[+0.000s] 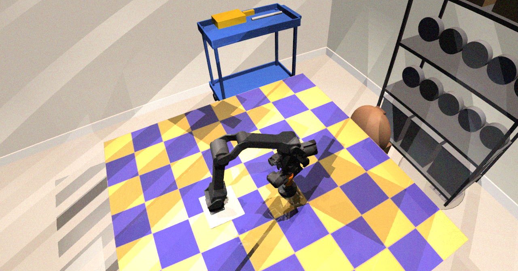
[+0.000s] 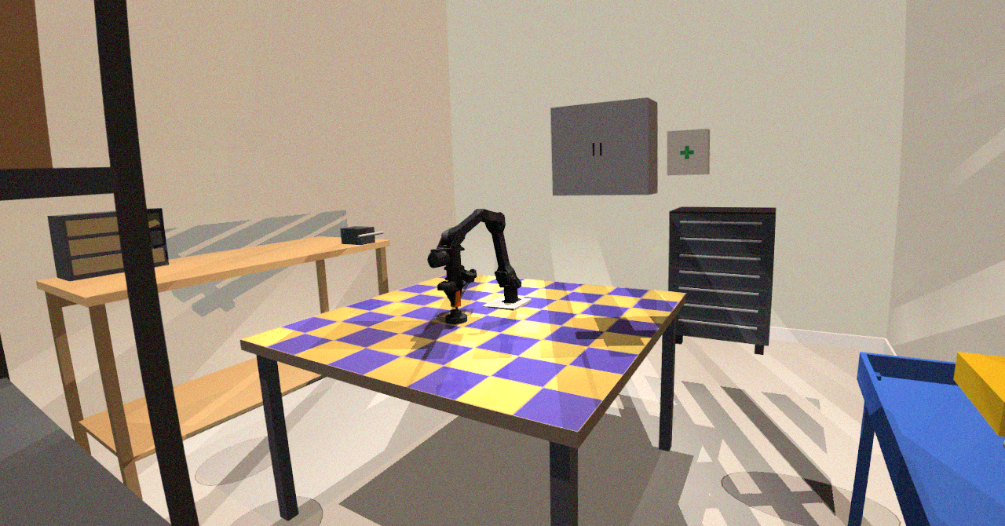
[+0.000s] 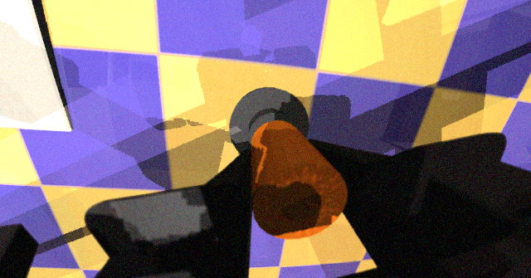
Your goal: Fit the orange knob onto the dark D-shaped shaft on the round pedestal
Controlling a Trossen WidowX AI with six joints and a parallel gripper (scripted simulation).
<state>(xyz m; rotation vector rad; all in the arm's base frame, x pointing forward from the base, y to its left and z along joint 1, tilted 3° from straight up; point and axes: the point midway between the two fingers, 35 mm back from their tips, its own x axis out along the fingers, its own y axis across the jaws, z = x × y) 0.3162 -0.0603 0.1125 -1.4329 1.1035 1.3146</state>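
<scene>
The orange knob [image 1: 289,179] [image 2: 457,298] [image 3: 299,166] is upright between the fingers of my gripper [image 1: 289,178] [image 2: 456,297] [image 3: 278,150], which is shut on it. The dark round pedestal [image 1: 287,191] [image 2: 455,318] [image 3: 241,116] stands on the checkered table directly below the knob. In the wrist view the knob's lower end overlaps the pedestal's raised middle. The knob's lower end is close over the pedestal; whether it touches the shaft I cannot tell. The shaft and the knob's hole are hidden.
The arm's white base plate [image 1: 233,211] [image 2: 518,303] [image 3: 29,79] lies on the yellow and purple table [image 1: 366,257] [image 2: 506,375] beside the pedestal. A blue cart [image 1: 249,34] [image 2: 927,418] and a black shelf rack [image 1: 402,45] stand off the table.
</scene>
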